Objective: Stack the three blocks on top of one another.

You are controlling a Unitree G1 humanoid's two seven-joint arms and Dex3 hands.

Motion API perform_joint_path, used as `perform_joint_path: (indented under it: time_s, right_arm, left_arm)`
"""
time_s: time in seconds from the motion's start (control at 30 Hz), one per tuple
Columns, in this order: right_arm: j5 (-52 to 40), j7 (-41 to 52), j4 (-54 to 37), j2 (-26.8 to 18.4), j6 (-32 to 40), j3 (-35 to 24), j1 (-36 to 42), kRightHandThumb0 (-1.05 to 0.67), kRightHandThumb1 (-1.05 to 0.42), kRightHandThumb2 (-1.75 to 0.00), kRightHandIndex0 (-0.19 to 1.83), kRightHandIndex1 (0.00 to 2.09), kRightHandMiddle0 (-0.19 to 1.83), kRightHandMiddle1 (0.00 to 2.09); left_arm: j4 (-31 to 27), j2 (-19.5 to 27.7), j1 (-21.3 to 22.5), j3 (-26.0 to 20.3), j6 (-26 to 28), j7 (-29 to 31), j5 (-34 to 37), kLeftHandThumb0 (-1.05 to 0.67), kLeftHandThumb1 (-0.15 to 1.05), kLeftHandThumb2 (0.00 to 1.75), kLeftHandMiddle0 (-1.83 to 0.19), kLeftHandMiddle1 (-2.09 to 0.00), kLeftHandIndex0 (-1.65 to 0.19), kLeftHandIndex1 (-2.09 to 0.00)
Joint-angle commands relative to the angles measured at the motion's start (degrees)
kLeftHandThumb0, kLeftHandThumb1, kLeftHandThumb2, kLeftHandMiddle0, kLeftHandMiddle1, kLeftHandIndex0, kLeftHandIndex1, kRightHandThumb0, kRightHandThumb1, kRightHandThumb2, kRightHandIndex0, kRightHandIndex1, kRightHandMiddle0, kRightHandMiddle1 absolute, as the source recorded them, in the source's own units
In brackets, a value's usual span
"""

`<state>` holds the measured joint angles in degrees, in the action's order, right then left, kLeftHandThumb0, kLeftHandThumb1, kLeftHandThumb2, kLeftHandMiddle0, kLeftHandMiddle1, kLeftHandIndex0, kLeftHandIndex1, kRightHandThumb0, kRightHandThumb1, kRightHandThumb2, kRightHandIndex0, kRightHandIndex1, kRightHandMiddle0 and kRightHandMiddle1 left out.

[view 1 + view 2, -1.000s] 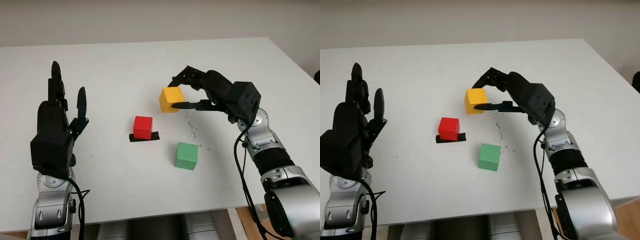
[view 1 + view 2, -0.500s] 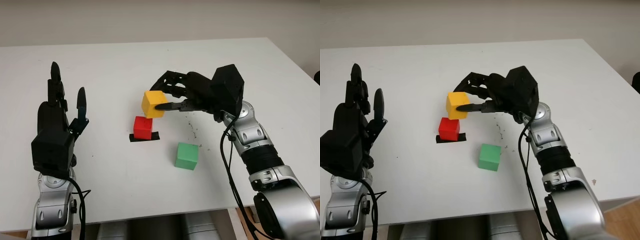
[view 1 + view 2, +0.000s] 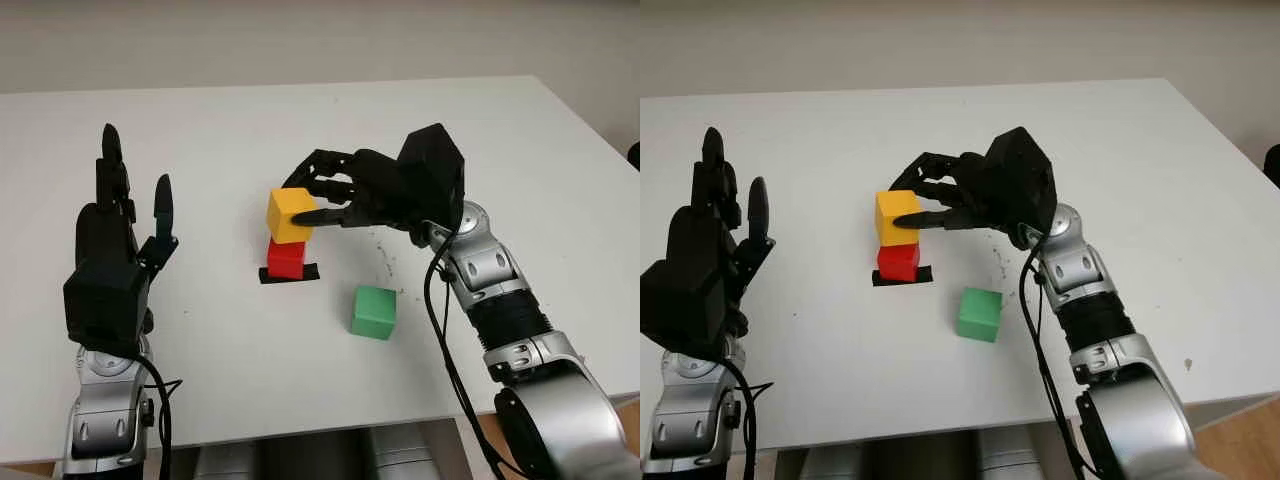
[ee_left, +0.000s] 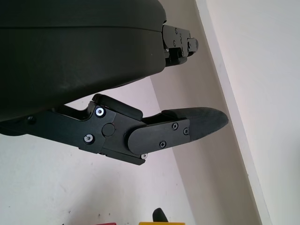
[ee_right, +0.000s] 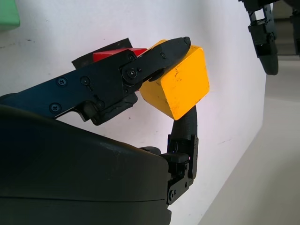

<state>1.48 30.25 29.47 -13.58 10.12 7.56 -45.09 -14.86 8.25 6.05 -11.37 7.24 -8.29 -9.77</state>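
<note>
On the table point(image 3: 480, 130), one block point(image 3: 286, 258) sits near the middle on a small flat patch point(image 3: 290, 275). A second block point(image 3: 290, 215) is directly above it, held in the right hand point(image 3: 335, 198), which reaches in from the right. The third block point(image 3: 374, 311) lies on the table nearer the robot and to the right of the pair, well apart. The left hand point(image 3: 110, 255) is open, raised over the table's left side.

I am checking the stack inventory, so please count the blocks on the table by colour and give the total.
Yellow block: 1, held in the fingers of the right hand, over the red one
Red block: 1, on a black patch
Green block: 1, alone on the table
Total: 3 blocks
</note>
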Motion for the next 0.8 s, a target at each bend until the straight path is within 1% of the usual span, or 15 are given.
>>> perform_joint_path:
  time_s: [0.0,0.33,0.77]
  right_arm:
    - [0.2,-0.3,0.6,0.4,-1.2,0.1,-1.8,-0.46,-0.94,-0.05,0.29,0.09,0.37,1.61]
    - [1.9,-1.6,3.6,0.8,-4.9,0.4,-2.4,-0.48,-0.95,-0.06,0.30,0.08,0.36,1.63]
    - [3.4,-2.0,7.0,1.0,-8.6,1.1,-3.2,-0.49,-0.94,-0.05,0.32,0.09,0.35,1.62]
  left_arm:
    - [-1.3,-0.2,-0.5,0.1,-0.3,-0.3,0.0,-0.65,1.05,0.58,0.06,-0.05,0.04,-0.05]
    - [-1.4,-0.4,-0.9,0.1,-0.6,-0.7,-0.4,-0.63,1.05,0.60,0.04,-0.06,0.03,-0.05]
    - [-1.7,-0.7,-1.2,0.2,0.2,-1.0,-0.6,-0.66,1.05,0.62,0.04,-0.06,0.03,-0.05]
